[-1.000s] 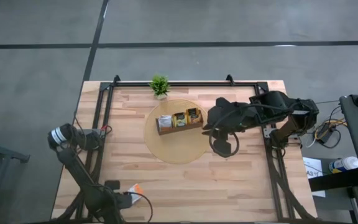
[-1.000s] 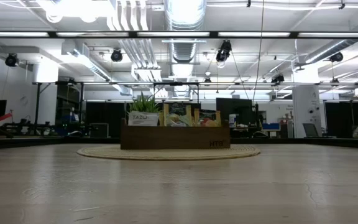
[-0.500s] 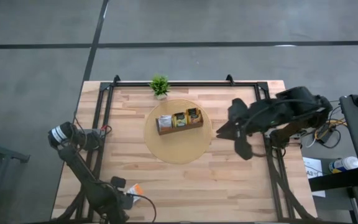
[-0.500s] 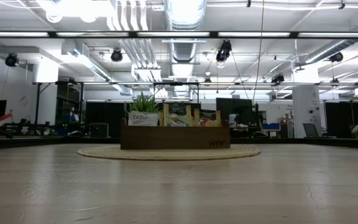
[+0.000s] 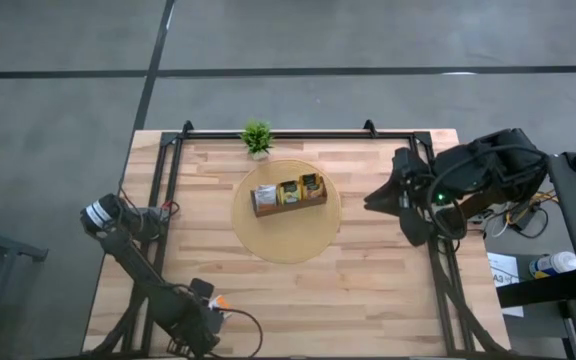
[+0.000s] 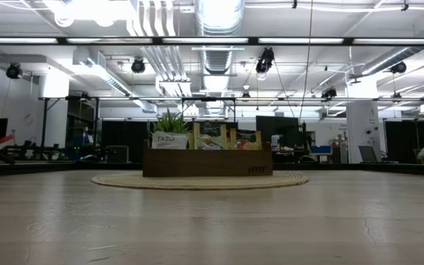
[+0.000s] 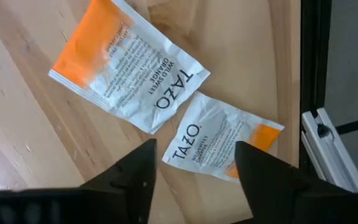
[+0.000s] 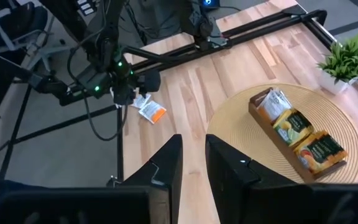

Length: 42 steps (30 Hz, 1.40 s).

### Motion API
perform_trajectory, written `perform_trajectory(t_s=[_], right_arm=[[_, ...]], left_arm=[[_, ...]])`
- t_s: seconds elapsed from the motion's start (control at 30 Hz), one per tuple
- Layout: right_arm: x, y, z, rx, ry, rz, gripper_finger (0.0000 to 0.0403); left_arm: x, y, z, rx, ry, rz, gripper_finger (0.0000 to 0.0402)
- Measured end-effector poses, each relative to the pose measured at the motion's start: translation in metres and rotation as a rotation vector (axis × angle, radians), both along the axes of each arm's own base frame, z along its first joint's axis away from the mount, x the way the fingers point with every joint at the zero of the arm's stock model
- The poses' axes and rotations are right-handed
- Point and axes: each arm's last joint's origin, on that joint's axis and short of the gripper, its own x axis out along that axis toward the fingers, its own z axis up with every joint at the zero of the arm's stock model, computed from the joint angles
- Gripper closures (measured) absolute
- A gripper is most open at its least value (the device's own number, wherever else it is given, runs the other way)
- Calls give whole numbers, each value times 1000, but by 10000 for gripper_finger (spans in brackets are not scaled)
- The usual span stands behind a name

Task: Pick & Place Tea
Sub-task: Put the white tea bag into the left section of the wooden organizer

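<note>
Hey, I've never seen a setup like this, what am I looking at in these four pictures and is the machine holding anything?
It is a robot with two dark arms at a wooden table, each ending in a two-fingered pincer. One picture looks straight down from above, one looks level across the tabletop, and two come from cameras on the arms' wrists.

In the middle, on a round woven mat, stands a brown tray with tea sachets upright in its compartments. A small potted plant stands behind it.

The left pincer hovers open at the table's near left corner, above two white-and-orange sachets lying flat on the wood, one close beside the other. It holds nothing. The right pincer waits raised at the right side, fingers close together, nothing between them.
</note>
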Motion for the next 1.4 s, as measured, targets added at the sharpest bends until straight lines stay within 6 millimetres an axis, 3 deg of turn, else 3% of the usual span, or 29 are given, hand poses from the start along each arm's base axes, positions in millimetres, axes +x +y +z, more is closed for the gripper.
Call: perform_trajectory(t_s=[0.17,0.53,0.83,1.4], right_arm=[[2,1,-1,-7,4,4,335],[2,1,-1,-9,5,4,335],[2,0,-1,-15,1,-21,335],[2,-1,-1,-8,-4,-59,335]], left_arm=[[-2,0,-4,1,1,-40,169],[-21,-2,-25,38,-6,-140,168],[-30,-14,-30,-1,-82,-186,168],[-38,-1,-57,43,-97,-160,180]])
